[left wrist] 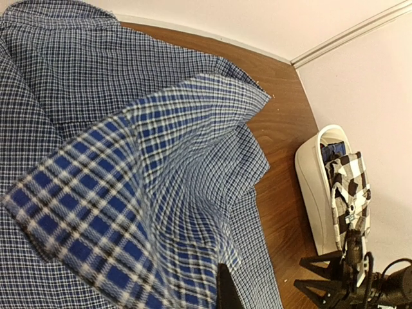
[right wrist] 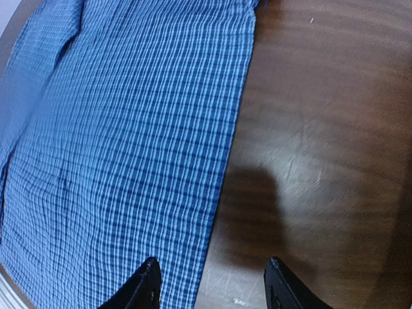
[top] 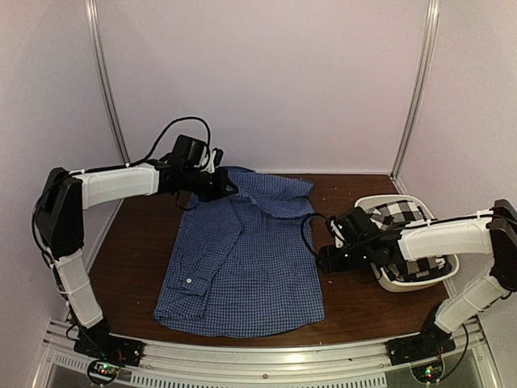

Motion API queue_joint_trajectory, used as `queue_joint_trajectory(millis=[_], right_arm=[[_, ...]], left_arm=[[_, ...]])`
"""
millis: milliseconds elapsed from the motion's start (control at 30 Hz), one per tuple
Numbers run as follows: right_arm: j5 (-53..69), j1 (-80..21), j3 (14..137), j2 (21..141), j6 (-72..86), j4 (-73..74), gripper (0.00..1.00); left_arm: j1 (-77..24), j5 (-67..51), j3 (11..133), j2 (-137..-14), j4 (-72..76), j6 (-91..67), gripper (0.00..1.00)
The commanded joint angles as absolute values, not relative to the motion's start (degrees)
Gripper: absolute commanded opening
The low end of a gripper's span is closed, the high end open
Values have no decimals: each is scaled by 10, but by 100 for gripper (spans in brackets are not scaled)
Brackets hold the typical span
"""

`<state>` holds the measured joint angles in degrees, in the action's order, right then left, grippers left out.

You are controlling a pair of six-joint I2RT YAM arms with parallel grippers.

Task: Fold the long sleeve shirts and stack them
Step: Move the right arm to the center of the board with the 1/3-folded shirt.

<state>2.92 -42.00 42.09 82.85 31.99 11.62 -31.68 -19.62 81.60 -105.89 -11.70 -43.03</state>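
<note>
Top external view: the blue gingham shirt (top: 242, 267) lies spread on the table (top: 363, 311), left of the white tub (top: 401, 284) that holds the black-and-white checked shirt (top: 400, 214). Far left of the tub, the left gripper (top: 220, 184) pinches the blue gingham shirt near its collar. Just left of the tub, the right gripper (right wrist: 212, 284) hangs with its fingers wide apart and empty over the shirt's side edge.

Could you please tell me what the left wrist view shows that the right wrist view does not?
Only the left wrist view: the tub holding the black-and-white shirt, and a raised fold of cloth near the lens. Only the right wrist view: the right tool seen from inside, fingers apart and empty, over the shirt's side edge. Both: the blue shirt on the table.
</note>
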Motion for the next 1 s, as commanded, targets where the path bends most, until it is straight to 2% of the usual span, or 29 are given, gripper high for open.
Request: queue_joint_trajectory(millis=[0, 300, 600, 667, 833, 967], right_arm=[[30, -476, 393, 809, 376, 148, 55], [19, -580, 368, 809, 464, 198, 45], [16, -633, 364, 828, 524, 219, 32], [16, -639, 366, 838, 529, 220, 25], [-18, -640, 370, 830, 546, 264, 1], [-52, -634, 358, 793, 564, 312, 0]], left_arm=[[-311, -180, 856, -1040, -125, -401, 0], [-306, -187, 890, -1048, -129, -396, 0], [-293, -193, 933, -1059, -131, -389, 0], [-290, -193, 943, -1063, -131, -388, 0], [-287, -189, 967, -1073, -134, -376, 0], [-279, -179, 982, -1076, -140, -362, 0]])
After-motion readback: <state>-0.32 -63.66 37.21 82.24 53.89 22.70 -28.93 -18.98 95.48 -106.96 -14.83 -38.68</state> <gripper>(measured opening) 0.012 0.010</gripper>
